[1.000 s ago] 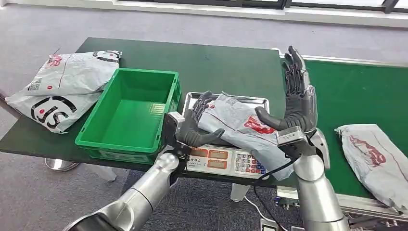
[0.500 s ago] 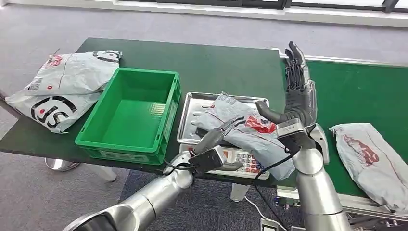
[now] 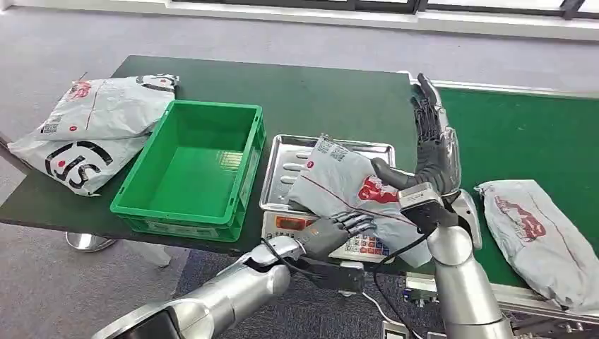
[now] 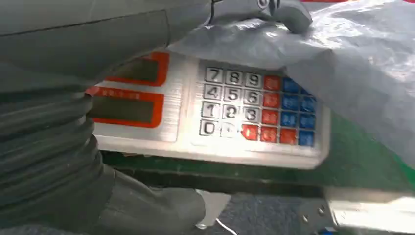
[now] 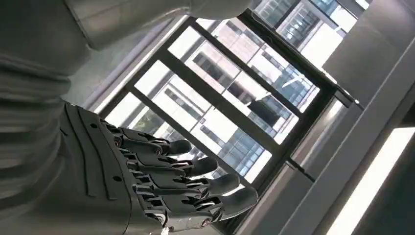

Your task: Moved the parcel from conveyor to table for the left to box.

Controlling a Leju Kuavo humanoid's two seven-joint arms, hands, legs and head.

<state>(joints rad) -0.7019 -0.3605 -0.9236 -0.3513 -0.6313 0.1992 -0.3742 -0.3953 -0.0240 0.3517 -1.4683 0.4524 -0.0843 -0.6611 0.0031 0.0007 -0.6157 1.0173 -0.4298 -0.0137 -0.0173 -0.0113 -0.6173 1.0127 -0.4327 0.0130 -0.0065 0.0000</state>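
Dark green table (image 3: 332, 95) underneath, left hand (image 3: 332, 232) with fingers (image 3: 357, 221) spread apart, resting against the near edge of the grey plastic mailer parcel with red print (image 3: 353, 198). Parcel draped over the steel-tray weighing scale (image 3: 321, 229) beside an empty green plastic crate (image 3: 191, 169). Right hand (image 3: 431, 152) upright, fingers (image 5: 195, 169) straight and apart, holding nothing, thumb in the air above the parcel.

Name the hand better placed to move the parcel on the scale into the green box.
Left. The left hand touches the parcel at its near edge, nearer the green box; the right hand is raised, open, fingers up.
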